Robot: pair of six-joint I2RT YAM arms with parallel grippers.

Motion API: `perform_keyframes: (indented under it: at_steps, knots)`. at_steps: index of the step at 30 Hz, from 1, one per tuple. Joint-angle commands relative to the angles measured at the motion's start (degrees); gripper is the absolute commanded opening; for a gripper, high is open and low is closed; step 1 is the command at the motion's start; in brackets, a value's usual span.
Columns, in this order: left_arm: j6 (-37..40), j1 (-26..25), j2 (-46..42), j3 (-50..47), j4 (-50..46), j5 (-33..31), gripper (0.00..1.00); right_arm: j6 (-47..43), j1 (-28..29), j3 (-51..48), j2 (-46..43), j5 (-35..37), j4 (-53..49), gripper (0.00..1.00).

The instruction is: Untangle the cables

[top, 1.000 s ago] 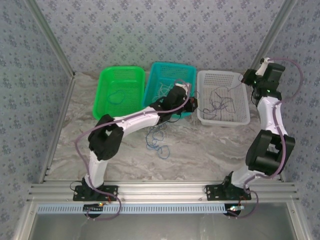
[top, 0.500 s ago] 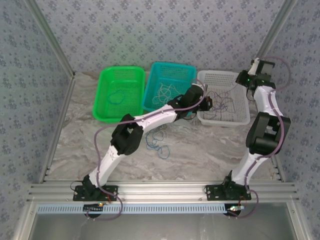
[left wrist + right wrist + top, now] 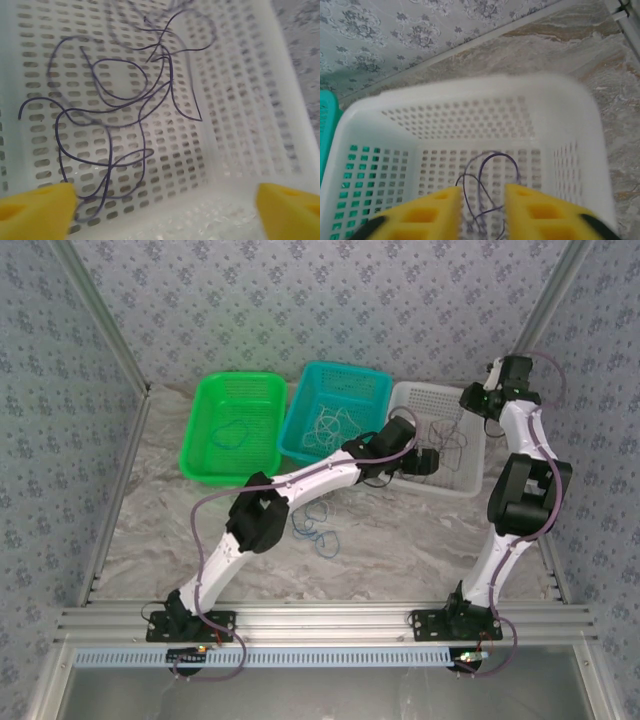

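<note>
The cables (image 3: pixel 445 437) are spread over three baskets and the table (image 3: pixel 420 540). Far to the left of the left gripper (image 3: pixel 425 462), a single blue cable (image 3: pixel 232 432) is seen lying in the green basket (image 3: pixel 192 450). Just to that gripper's left, pale cables (image 3: pixel 330 423) are heaped in the teal basket (image 3: pixel 345 370). Nearer than its forearm, loose blue loops (image 3: pixel 318 527) are left on the table.

The left gripper is held over the near left part of the white basket (image 3: pixel 452 488). In its wrist view the yellow fingertips (image 3: pixel 35 212) are spread wide, one at each lower corner, and nothing is held between them. The dark cables (image 3: pixel 115 110) are seen tangled on the basket floor ahead of it, with some strands running under the left fingertip.

The right gripper (image 3: pixel 470 400) is poised at the far rim of the same basket. Its fingers (image 3: pixel 427 215) are set to a narrow gap, through which a dark loop (image 3: pixel 487 165) is seen on the floor below. Whether that loop is touched cannot be told.
</note>
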Motion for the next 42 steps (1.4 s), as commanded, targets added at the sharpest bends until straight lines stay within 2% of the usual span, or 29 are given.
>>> perform_keyframes:
  at_steps: [1,2,5,15,19,21,23,26,32,35,38,42]
  knots:
    - [2.74,-0.63,-6.42,-2.57,-3.16,-4.78,0.99,-0.69,-0.35,2.82,-0.31,0.08,-2.88,0.51]
    - [2.92,-0.74,-7.59,-3.29,-2.86,-5.05,0.99,-0.56,-0.43,3.31,-0.60,-0.83,-3.41,0.55]
    - [3.56,-1.05,-11.01,-5.79,-0.13,-5.78,0.99,-0.22,-0.27,4.36,-1.31,-2.84,-4.59,0.59]
    - [4.91,-1.88,-18.26,-8.84,6.28,-1.77,1.00,2.83,0.88,0.02,-7.78,-5.67,-4.74,0.61]
    - [8.68,-1.64,-25.03,-16.41,8.51,-6.80,0.99,4.76,2.74,-3.63,-12.24,-7.32,-5.17,0.61]
    - [10.68,-1.00,-29.80,-22.10,8.57,-12.44,0.99,5.31,4.94,-5.84,-14.97,-7.40,-5.43,0.61]
    - [11.27,0.38,-34.86,-28.18,9.09,-16.81,0.99,5.11,7.57,-8.23,-17.55,-7.91,-5.46,0.61]
    - [10.14,4.28,-43.81,-39.84,10.99,-18.70,0.99,3.52,13.63,-13.29,-22.08,-8.47,-4.80,0.60]
    - [5.96,13.71,-59.92,-58.94,9.84,-21.23,0.99,2.64,30.10,-26.20,-28.73,-11.18,-1.95,0.55]
    - [4.03,17.18,-64.81,-64.29,5.75,-20.56,0.99,4.51,37.68,-32.24,-29.30,-12.01,-1.00,0.51]
    - [2.84,18.47,-68.12,-67.84,2.40,-21.71,0.99,6.67,43.71,-36.35,-29.81,-10.93,1.24,0.49]
    - [1.42,19.51,-71.66,-72.10,2.27,-23.54,0.99,9.50,48.64,-40.85,-29.69,-6.90,4.55,0.46]
